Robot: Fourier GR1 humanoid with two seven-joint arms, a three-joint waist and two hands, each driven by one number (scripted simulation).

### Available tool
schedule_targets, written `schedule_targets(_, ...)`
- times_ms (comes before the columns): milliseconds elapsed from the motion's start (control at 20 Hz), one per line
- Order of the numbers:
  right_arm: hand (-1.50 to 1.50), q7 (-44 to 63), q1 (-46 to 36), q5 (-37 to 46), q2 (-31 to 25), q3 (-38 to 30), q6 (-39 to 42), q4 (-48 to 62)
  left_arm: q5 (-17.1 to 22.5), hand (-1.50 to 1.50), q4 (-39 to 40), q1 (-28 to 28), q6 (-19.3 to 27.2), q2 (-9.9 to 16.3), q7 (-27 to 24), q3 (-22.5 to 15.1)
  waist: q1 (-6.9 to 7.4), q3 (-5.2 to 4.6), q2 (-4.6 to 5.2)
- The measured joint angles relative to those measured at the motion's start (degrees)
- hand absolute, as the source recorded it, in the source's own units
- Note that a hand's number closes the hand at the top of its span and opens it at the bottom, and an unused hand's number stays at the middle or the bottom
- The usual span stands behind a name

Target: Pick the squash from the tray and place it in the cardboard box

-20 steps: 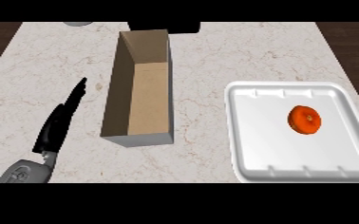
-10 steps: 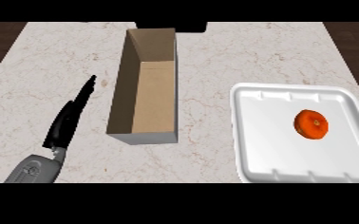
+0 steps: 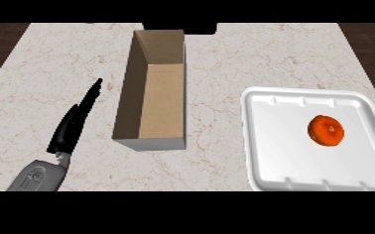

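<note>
Squash (image 3: 327,130) sat in the white tray (image 3: 271,129), right of the tray's middle, toward the far right side, touching nothing else. We saw it as a small round orange disc with a darker dimple in the centre; from above it read nearly circular, so we couldn't call a clear long axis. The dimple, likely the stem end, faced up at the camera, maybe tilted a touch.

Tray lay on the marble tabletop (image 3: 219,54) at the right, its near edge at the lower limit of the view. Cardboard box (image 3: 154,96) stood to the tray's left, near but apart, open top up, long axis running away from the robot, inside bare as far as we could see.

Left robot hand (image 3: 73,124) showed at the lower left, left of the box and well apart from the squash, fingers straight and pressed together, pointing away and slightly right, holding nothing. Grey forearm (image 3: 36,176) came in under it. Right robot hand didn't show anywhere.

Step, as we judged it: pick not yet begun, squash untouched in the tray. Next move would call for a robot hand to get over the tray's right part, come down over the squash from above, close round it, lift clear of the tray rim, then carry it left over the box opening.
</note>
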Motion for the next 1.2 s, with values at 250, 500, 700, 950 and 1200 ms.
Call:
schedule_targets(250, -1.50, 6.82, -8.48, 2.59, -1.03, -1.39, 5.99, 2.74, -1.44, 0.00, 0.56, -0.15, -0.64, -1.63, 0.13, 1.32, -0.14, 0.03, -0.11)
schedule_targets(500, -1.50, 7.74, -13.83, 4.58, -0.82, -1.74, 5.43, 8.18, -2.98, 0.00, 1.57, 0.42, -2.24, -2.61, -1.19, 3.57, -0.32, 0.03, -0.19)
schedule_targets(700, -1.50, 8.46, -17.40, 7.98, -0.57, -1.63, 3.00, 11.15, -3.81, 0.00, 1.66, 0.43, -3.72, -2.97, -0.88, 5.46, -0.35, 0.05, -0.20)
schedule_targets(950, -1.50, 8.75, -20.12, 10.72, -0.80, -2.44, 2.40, 13.49, -5.75, 0.00, 1.35, 1.24, -4.91, -4.26, -1.46, 7.27, -0.37, 0.04, -0.23)
schedule_targets(1200, -1.50, 10.27, -23.51, 11.22, -1.57, -3.10, 5.03, 16.23, -6.95, 0.00, -0.08, 1.57, -6.83, -4.72, -0.63, 9.17, -0.38, -0.02, -0.27)
